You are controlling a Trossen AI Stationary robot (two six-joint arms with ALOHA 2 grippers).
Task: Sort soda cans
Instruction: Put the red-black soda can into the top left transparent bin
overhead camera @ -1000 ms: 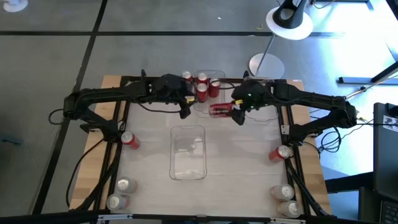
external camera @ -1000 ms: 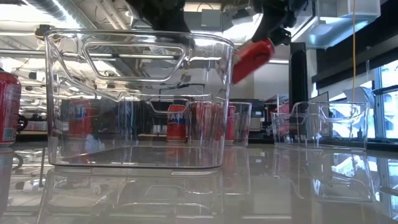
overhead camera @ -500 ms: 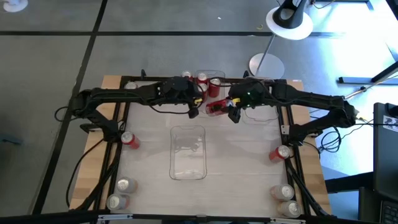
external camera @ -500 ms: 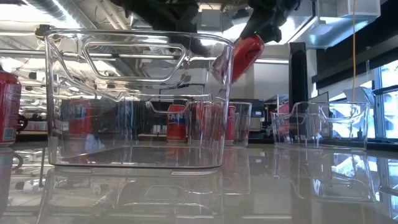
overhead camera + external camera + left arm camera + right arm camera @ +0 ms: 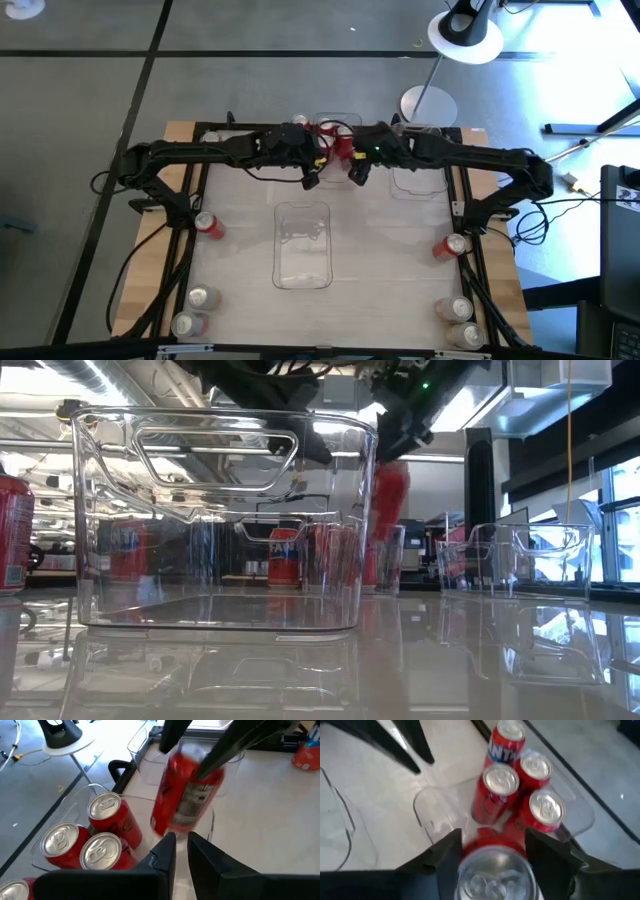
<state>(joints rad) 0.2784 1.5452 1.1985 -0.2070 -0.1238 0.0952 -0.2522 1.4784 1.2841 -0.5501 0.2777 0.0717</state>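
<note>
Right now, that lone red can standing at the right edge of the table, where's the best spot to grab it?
Grip the red can around its round side wall, below the silver top, coming down from above. It stands upright, clear of other cans, with open tabletop around it.

From up top I get even, fairly bright light; the floor at the upper right washes out pale blue-white. The table shows a soft sheen and only faint shadows. At table height I'm looking into backlight: ceiling lights flare, the clear bin glints and mirrors in the tabletop. On both wrist cameras the held can is smeared, and the fingers sit out of focus
</note>
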